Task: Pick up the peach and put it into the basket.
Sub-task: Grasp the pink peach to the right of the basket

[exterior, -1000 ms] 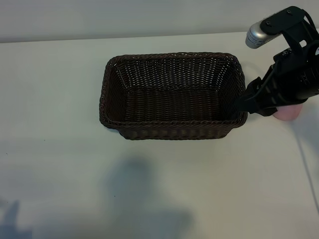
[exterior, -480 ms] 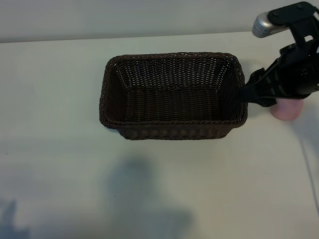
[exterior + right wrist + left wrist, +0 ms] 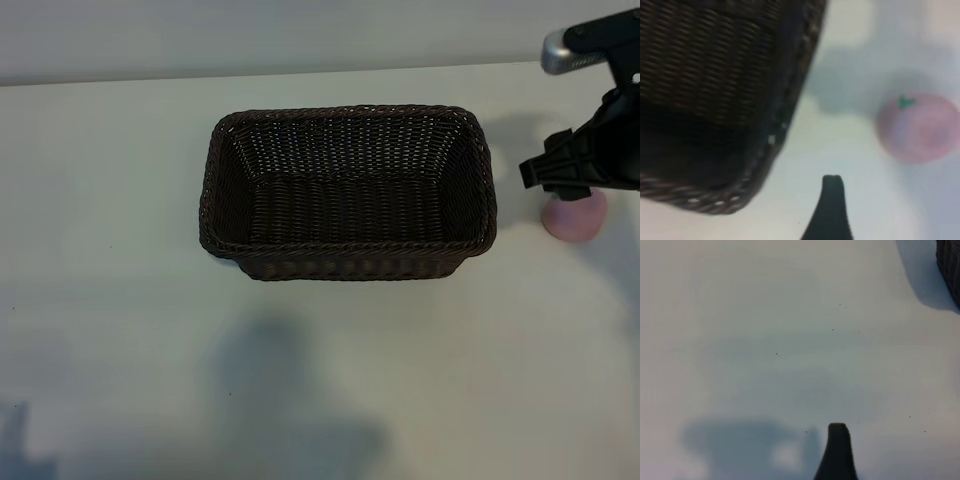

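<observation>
The peach [image 3: 576, 216], small, round and pale pink, lies on the white table just right of the basket [image 3: 345, 255]. The basket is dark brown wicker with nothing inside it. My right gripper [image 3: 535, 175] hovers at the far right, over the peach's far side, covering its top edge. It is open and holds nothing. In the right wrist view the peach [image 3: 919, 127] shows a green bit, one dark finger [image 3: 832, 202] stands over bare table, and the basket's corner [image 3: 765, 150] lies beside it. The left gripper's finger [image 3: 837, 452] hangs over bare table, open.
The white table [image 3: 120, 300] spreads wide around the basket, with shadows on its near side. A corner of the basket [image 3: 950, 265] shows at the edge of the left wrist view. The table's far edge meets a pale wall [image 3: 250, 40].
My right arm has slid to the right, away from the basket's right rim. More of the peach shows beneath it now. The basket and the peach have stayed put.
</observation>
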